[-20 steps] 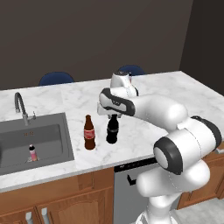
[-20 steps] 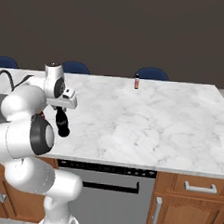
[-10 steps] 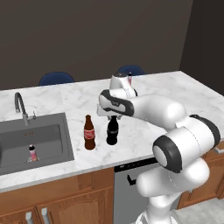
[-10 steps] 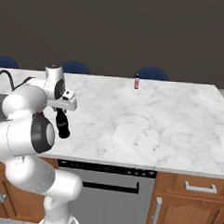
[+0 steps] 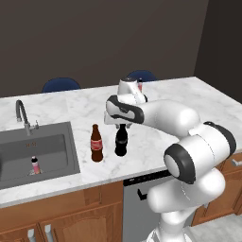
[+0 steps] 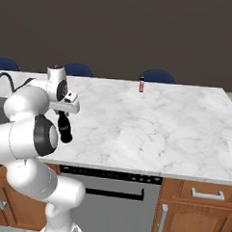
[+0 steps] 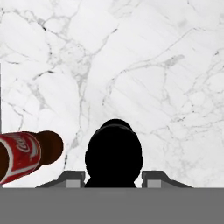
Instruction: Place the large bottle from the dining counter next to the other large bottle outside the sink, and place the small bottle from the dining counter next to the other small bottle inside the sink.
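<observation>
White-grey marbled dining counter [image 5: 189, 101], dark wall behind; gripper [image 5: 122, 125] pinching black cola bottle [image 5: 121, 142] beside red-brown bottle [image 5: 96, 144], nr sink [image 5: 71, 151].

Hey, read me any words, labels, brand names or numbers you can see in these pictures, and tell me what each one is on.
Red label on the dark red-brown bottle: white curly script, cut off and blurred in the hand view; no word reads for certain.
Same label from the left base view: too small to read.
Black bottle under the gripper: no readable text.
Small bottle in the sink: too small to tell.
Small bottle on the counter: too small to tell.
</observation>
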Robot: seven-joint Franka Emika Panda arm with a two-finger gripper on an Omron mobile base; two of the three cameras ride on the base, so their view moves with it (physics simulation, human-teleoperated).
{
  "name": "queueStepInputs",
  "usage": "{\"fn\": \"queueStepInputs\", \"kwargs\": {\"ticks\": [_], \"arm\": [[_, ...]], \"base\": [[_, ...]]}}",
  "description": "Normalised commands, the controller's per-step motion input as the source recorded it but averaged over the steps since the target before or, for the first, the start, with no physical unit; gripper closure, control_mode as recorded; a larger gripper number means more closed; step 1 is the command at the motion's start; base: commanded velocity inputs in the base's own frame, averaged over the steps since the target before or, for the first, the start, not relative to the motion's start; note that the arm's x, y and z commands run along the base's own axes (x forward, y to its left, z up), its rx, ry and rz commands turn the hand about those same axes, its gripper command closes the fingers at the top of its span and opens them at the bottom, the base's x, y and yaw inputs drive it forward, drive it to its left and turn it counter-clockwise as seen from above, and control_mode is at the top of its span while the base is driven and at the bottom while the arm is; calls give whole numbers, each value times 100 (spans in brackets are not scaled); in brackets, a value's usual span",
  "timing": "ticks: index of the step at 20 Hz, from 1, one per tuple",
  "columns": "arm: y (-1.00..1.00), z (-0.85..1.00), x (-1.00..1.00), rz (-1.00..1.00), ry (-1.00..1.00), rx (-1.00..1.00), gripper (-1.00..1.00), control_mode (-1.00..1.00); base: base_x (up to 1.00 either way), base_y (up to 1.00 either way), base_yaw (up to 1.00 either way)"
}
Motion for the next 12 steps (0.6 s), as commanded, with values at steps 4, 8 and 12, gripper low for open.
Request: {"fn": "queueStepInputs", "kwargs": {"ticks": [4,8,12], "arm": [[0,0,0,0,0,0,100,-100],[0,0,0,0,0,0,100,-100],[0,0,0,0,0,0,-100,-100]], "base": [[0,0,0],[0,0,0],[0,0,0]]}}
